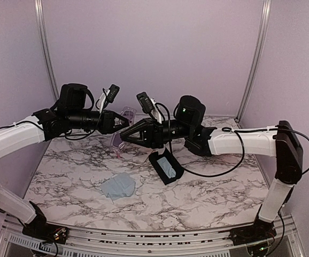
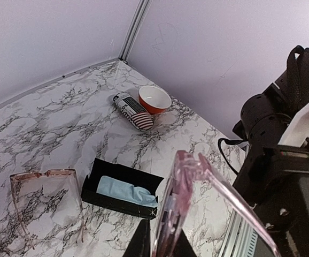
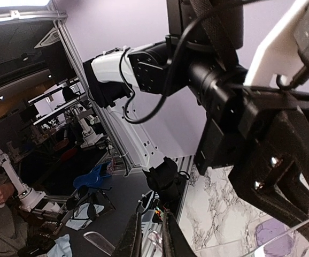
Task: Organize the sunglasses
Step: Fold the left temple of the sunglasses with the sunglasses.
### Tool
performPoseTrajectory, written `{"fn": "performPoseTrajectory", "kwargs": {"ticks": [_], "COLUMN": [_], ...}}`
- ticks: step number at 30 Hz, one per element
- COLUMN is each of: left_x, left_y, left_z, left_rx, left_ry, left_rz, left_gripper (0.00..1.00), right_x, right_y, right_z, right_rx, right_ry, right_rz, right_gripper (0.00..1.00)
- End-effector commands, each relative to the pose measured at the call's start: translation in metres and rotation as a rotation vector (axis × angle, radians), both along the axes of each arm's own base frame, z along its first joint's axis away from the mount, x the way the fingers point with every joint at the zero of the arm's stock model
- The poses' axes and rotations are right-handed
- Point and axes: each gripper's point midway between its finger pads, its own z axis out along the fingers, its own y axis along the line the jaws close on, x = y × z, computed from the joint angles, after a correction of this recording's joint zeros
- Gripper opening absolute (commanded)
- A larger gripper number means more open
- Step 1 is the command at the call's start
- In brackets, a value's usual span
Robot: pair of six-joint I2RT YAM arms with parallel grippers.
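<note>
Both grippers meet above the middle of the table. My left gripper [image 1: 123, 122] [image 2: 164, 242] is shut on the front of the clear pale-lilac plastic sunglasses [image 2: 177, 203] [image 1: 126, 114], held edge-on in the air. One temple arm [image 2: 240, 206] is swung out toward the right arm. My right gripper [image 1: 125, 135] [image 3: 154, 241] is shut, with a thin clear piece of that frame between its fingers. The thin-framed sunglasses with pinkish lenses [image 2: 47, 195] [image 1: 116, 144] lie on the marble.
An open black case [image 1: 166, 167] [image 2: 120, 187] holding a blue cloth lies right of centre. Another blue cloth [image 1: 118, 186] lies near the front. A stars-and-stripes case [image 2: 133, 111] and a red bowl [image 2: 154, 99] sit toward the back corner.
</note>
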Motion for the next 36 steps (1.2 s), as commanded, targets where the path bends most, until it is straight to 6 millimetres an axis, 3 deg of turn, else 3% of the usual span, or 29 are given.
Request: {"fn": "performPoseTrajectory", "kwargs": {"ticks": [1, 7, 12, 18, 26, 36], "left_x": [-0.009, -0.012, -0.011, -0.005, -0.004, -0.012], "left_y": [0.0, 0.001, 0.003, 0.01, 0.011, 0.008], "left_z": [0.022, 0.027, 0.028, 0.027, 0.03, 0.043], "left_rx": [-0.068, -0.086, -0.086, -0.067, -0.077, -0.136], "left_ry": [-0.036, -0.045, -0.054, -0.077, -0.083, -0.076], "left_rz": [-0.034, -0.043, -0.031, 0.026, 0.036, 0.002], "left_gripper": [0.11, 0.11, 0.11, 0.11, 0.11, 0.12], "right_x": [0.004, 0.013, 0.014, 0.015, 0.037, 0.06], "right_y": [0.011, 0.022, 0.023, 0.007, -0.014, -0.005], "right_z": [-0.003, -0.015, -0.006, 0.013, -0.011, -0.035], "right_rx": [0.013, -0.014, -0.019, -0.081, -0.188, -0.23], "right_ry": [0.003, 0.015, -0.012, -0.058, -0.025, 0.039], "right_rz": [0.016, 0.014, 0.007, -0.092, -0.261, -0.329], "right_gripper": [0.14, 0.14, 0.16, 0.38, 0.57, 0.63]}}
